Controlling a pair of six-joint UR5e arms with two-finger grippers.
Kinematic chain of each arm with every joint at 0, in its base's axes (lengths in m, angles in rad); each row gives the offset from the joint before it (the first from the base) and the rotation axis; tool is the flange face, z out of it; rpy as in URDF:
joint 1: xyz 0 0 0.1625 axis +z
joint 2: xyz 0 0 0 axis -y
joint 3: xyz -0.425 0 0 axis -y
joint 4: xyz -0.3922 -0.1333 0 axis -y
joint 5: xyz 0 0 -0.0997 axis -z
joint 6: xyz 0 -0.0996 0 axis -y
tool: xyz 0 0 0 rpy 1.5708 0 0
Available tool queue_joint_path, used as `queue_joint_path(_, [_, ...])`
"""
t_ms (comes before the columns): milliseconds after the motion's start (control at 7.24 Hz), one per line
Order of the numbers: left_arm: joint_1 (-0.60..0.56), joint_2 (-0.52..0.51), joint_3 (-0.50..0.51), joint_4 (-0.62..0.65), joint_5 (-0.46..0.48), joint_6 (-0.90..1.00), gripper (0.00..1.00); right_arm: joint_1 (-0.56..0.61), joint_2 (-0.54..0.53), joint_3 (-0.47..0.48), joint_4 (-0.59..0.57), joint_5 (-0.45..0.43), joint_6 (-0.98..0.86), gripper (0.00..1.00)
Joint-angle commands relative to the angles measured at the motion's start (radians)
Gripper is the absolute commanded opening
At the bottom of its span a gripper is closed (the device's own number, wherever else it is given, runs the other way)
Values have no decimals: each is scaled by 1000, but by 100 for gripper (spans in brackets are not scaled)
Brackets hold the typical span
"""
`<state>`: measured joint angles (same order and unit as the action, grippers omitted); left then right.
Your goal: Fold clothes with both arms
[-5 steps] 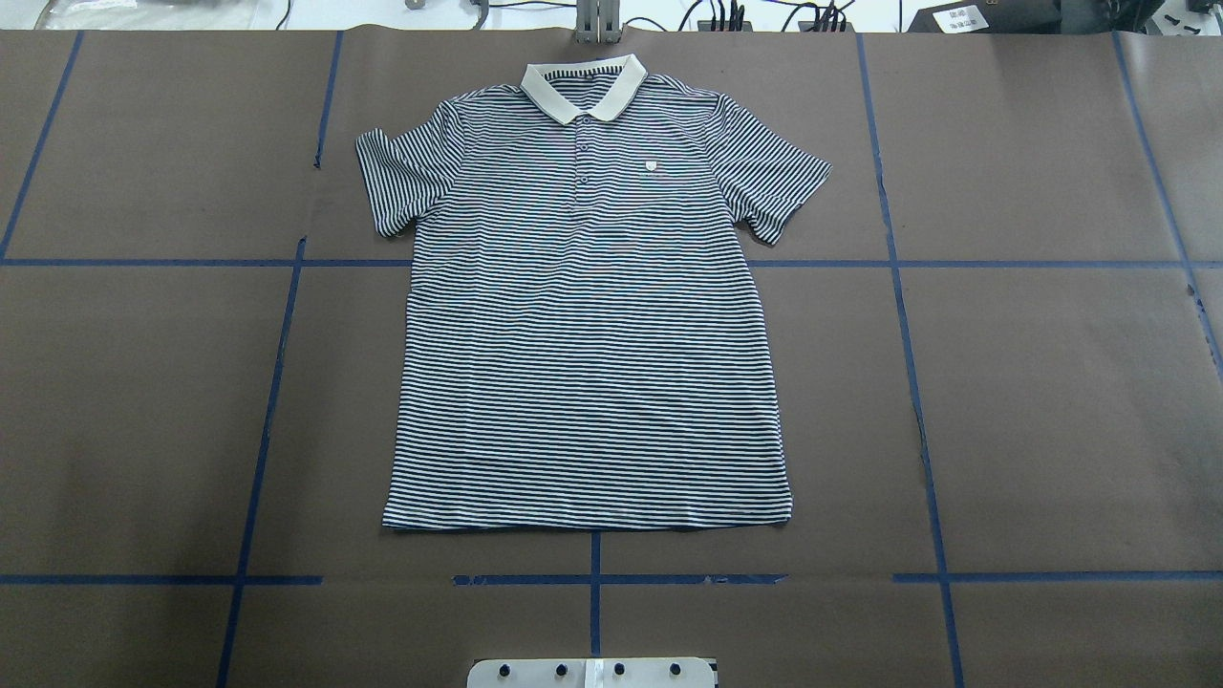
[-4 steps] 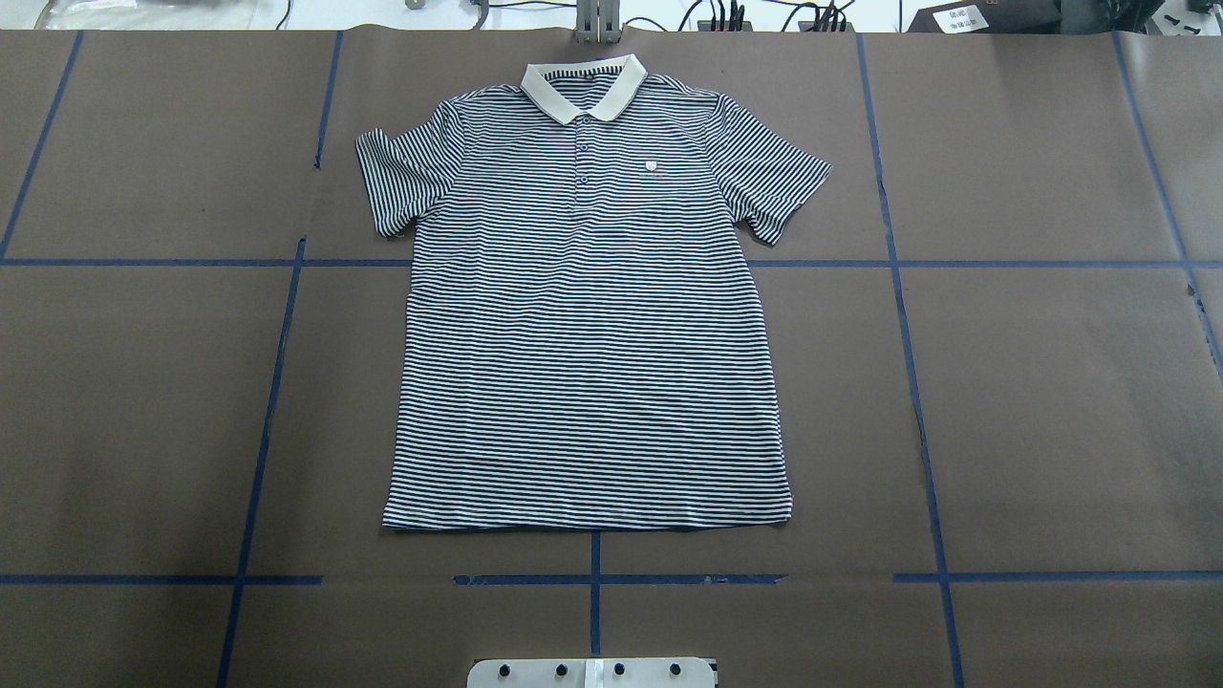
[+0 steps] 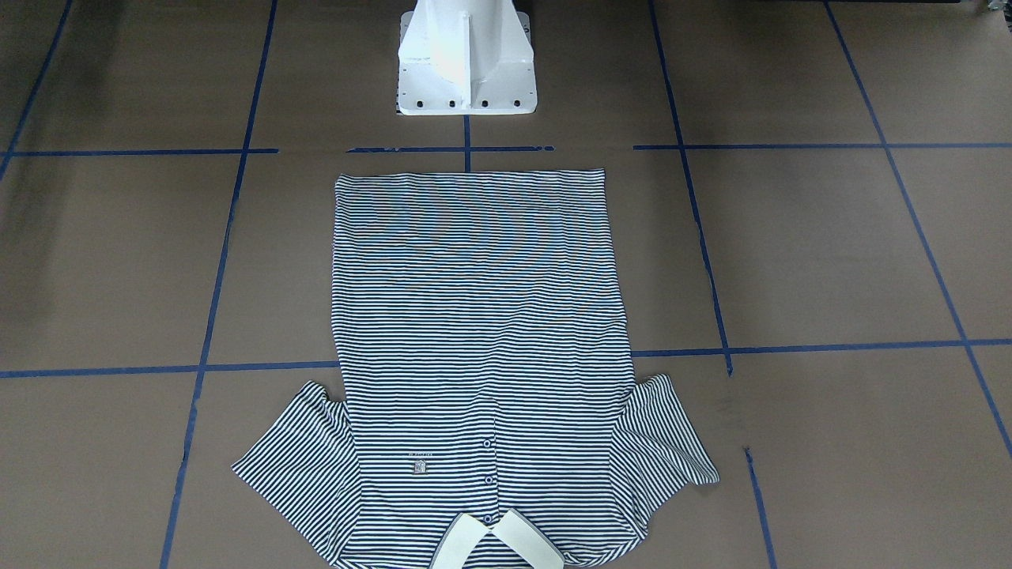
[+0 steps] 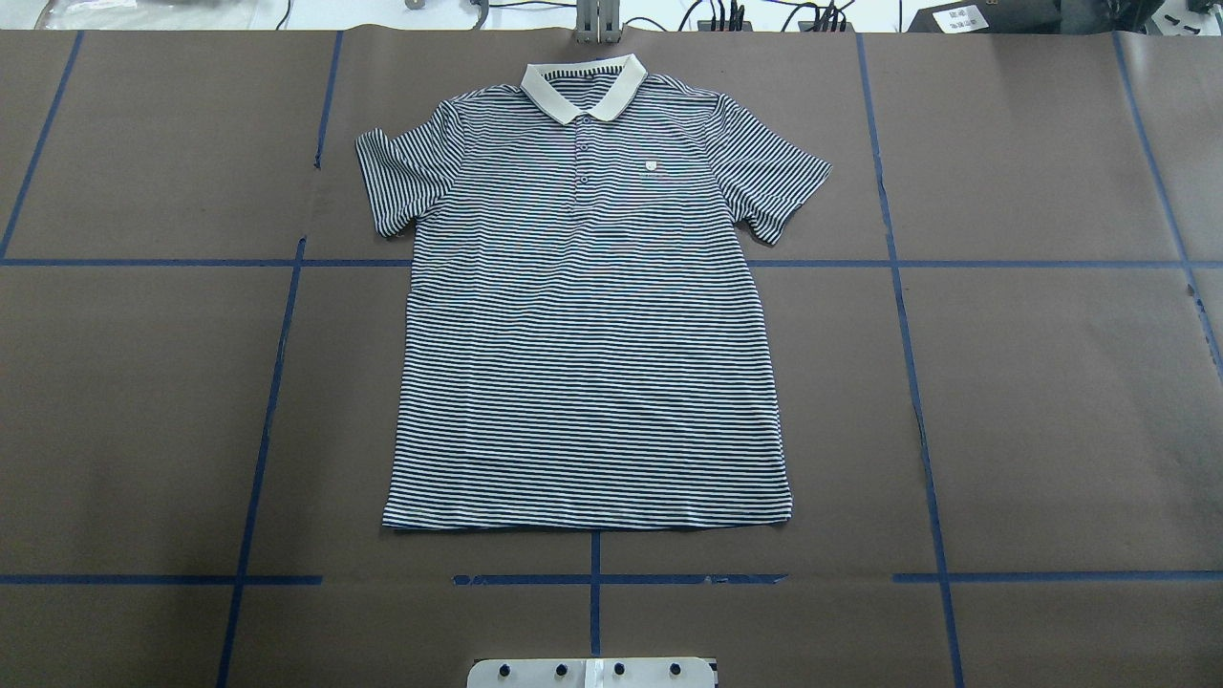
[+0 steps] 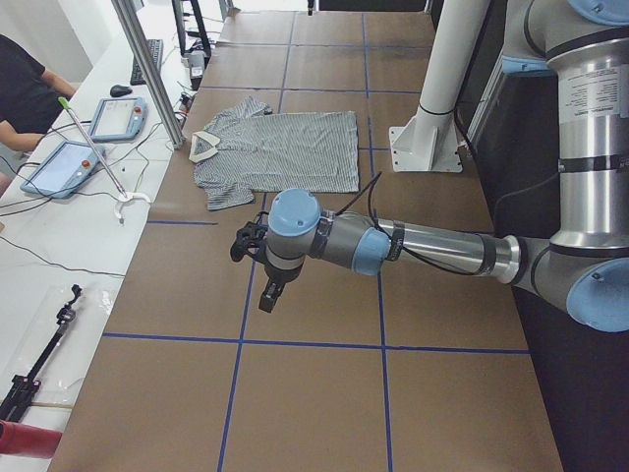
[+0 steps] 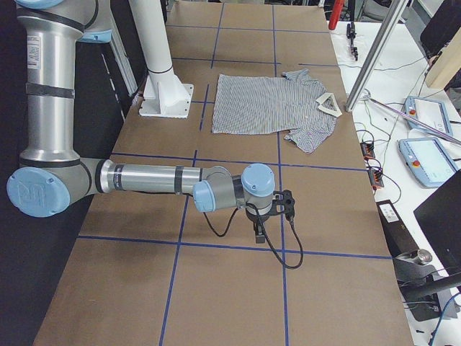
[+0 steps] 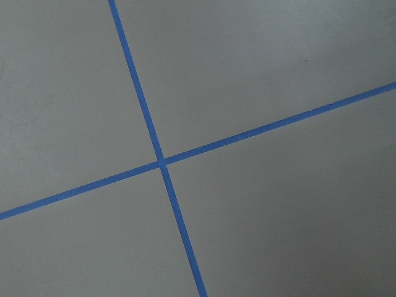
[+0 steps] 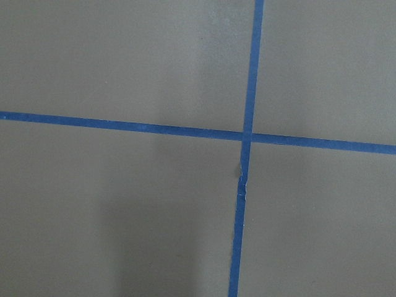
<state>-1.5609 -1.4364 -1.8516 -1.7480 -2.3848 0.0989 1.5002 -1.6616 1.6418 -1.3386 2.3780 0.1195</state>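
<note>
One polo shirt [image 4: 588, 325] lies flat and face up in the middle of the brown worktop [image 4: 1051, 401], buttons and chest patch showing and both short sleeves spread out to the sides. Its cream collar [image 4: 583, 86] is at the far edge, away from the robot. Its straight hem is nearest the white pedestal [image 3: 466, 63] and stops just short of the blue tape line [image 4: 592, 579] that runs in front of that base. The cloth looks smooth, with no fold in it yet, and nothing is touching it.

Both arms are well away from it, one out at each end of the worktop. The left arm [image 5: 432, 246] reaches out low and level, its left hand [image 5: 271, 293] pointing down above bare brown surface near a tape line. The right arm [image 6: 151, 179] does the same at the opposite end, with its right hand [image 6: 259, 232] hanging over a tape line. From where either shows, I cannot tell whether its fingers are apart or together. Each wrist camera looks straight down on a tape cross [image 7: 162, 163], with none of the shirt in sight.

Beyond the collar end, a white side bench carries two blue-edged pendants [image 5: 118, 118], and a person in black [image 5: 25, 88] sits there
</note>
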Motion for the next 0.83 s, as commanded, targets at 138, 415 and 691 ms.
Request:
queue_joint_path(138, [1, 14, -21, -14, -13, 5, 100, 0, -1, -17, 3, 0, 3, 100])
queue_joint_path(415, [2, 7, 14, -13, -5, -5, 100, -73, 37, -28, 94, -5, 8, 100])
queue_joint_path(691, [2, 4, 43, -22, -14, 4, 100, -186, 150, -36, 107, -5, 243, 100])
